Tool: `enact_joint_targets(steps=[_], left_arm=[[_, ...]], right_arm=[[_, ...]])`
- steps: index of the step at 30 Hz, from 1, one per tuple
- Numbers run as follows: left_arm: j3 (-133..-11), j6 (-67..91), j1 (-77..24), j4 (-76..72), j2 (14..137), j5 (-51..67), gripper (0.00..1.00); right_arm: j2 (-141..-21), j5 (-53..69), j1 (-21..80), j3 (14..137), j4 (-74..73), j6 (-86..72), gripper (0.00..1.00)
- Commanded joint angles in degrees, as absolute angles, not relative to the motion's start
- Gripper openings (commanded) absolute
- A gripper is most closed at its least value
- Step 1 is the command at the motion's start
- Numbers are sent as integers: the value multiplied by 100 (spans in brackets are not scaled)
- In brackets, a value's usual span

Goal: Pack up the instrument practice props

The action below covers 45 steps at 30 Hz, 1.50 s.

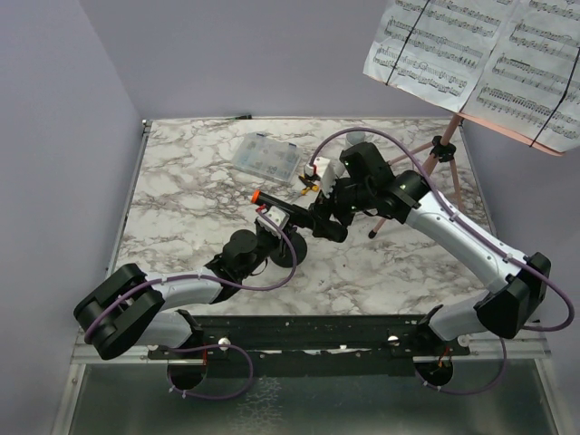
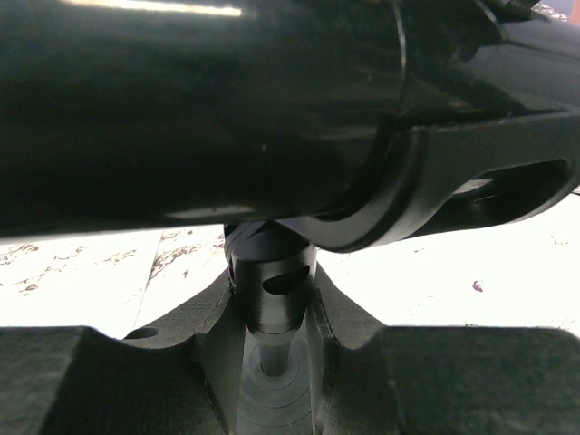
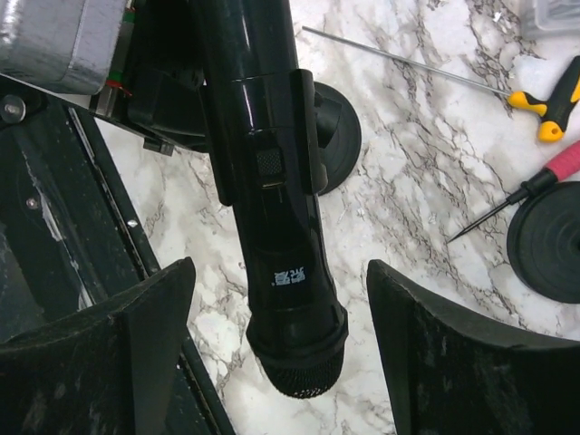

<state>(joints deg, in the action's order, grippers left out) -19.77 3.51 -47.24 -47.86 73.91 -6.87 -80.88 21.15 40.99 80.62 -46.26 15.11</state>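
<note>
A black microphone (image 3: 281,227) sits in the clip (image 3: 308,127) of a black mic holder whose round base (image 3: 337,136) rests on the marble. My left gripper (image 2: 272,313) is shut on that holder's stem (image 2: 270,276), just under the microphone body (image 2: 181,109). My right gripper (image 3: 281,353) is open, its fingers (image 3: 118,349) standing on either side of the microphone's mesh head without touching it. In the top view both grippers meet mid-table, left (image 1: 272,228) and right (image 1: 331,217). The sheet-music pages (image 1: 480,54) stand on the pink tripod (image 1: 444,163) at the back right.
A second round black holder base (image 3: 548,240) lies to the right, with a red screwdriver (image 3: 544,181) and a yellow screwdriver (image 3: 544,104) beside it. The clear compartment box (image 1: 265,156) sits at the back centre. Purple walls close the left and back sides.
</note>
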Motion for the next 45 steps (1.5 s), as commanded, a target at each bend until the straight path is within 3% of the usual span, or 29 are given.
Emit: enact_joint_targets(steps=[1,17,27,35,45], left_arm=[[-1925,442,-4736,-4808,7283,-339,0],[-1942,442,-4736,-4808,7295,-432,0],[-1866,459,-4733,-4480,7138,-1235,0],[-1942,404,-4710,-3891,7069,-2341,0],[-1991,630,-4236,-3550,6987,-2673,0]], right_arm=[[-8288,2494,4140,7932,-4353,1910,80],[-8862,2720,4148,7565,-4023,2234,51],[-8597,2596,4148,7278,-4275,2281,2],[-8344,2534,4153,6857,-4716,2170,1],[-7851,2360,4149,6272,-4747,1954,0]])
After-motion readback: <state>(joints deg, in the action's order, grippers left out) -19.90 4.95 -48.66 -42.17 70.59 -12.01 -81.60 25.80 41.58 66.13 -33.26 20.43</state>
